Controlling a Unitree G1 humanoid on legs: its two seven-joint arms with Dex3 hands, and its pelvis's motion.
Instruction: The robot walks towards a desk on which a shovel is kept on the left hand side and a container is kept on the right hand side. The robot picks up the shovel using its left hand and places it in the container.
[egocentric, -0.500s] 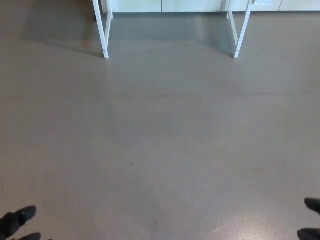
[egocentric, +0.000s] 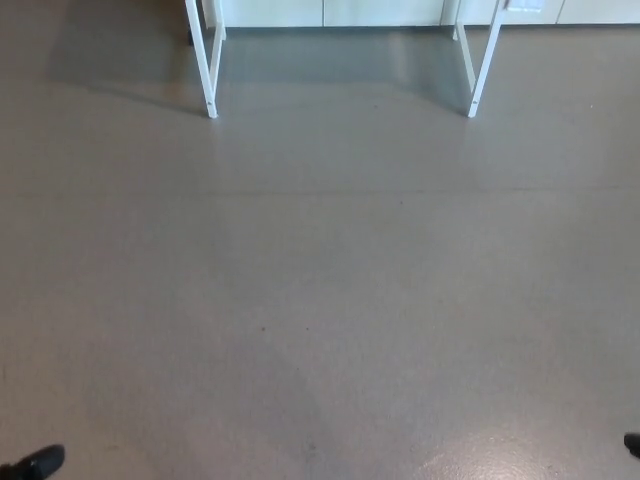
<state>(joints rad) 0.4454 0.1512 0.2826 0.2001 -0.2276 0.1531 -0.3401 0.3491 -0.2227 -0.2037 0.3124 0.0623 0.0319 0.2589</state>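
Neither the shovel nor the container shows in the head view; the desk top lies beyond the upper edge. Only the desk's white legs appear, one at the upper left (egocentric: 208, 70) and one at the upper right (egocentric: 484, 65). A small black bit of my left hand (egocentric: 35, 464) pokes in at the bottom left corner. An even smaller sliver of my right hand (egocentric: 633, 443) sits at the bottom right edge. Too little of either hand shows to judge its state.
Grey floor (egocentric: 320, 280) stretches from me to the desk legs. White cabinet fronts (egocentric: 330, 12) run along the top edge behind the desk. A bright glare patch lies on the floor at the bottom right.
Both hands have dropped toward the bottom edge, so less of each shows now. The desk legs sit almost where they were.
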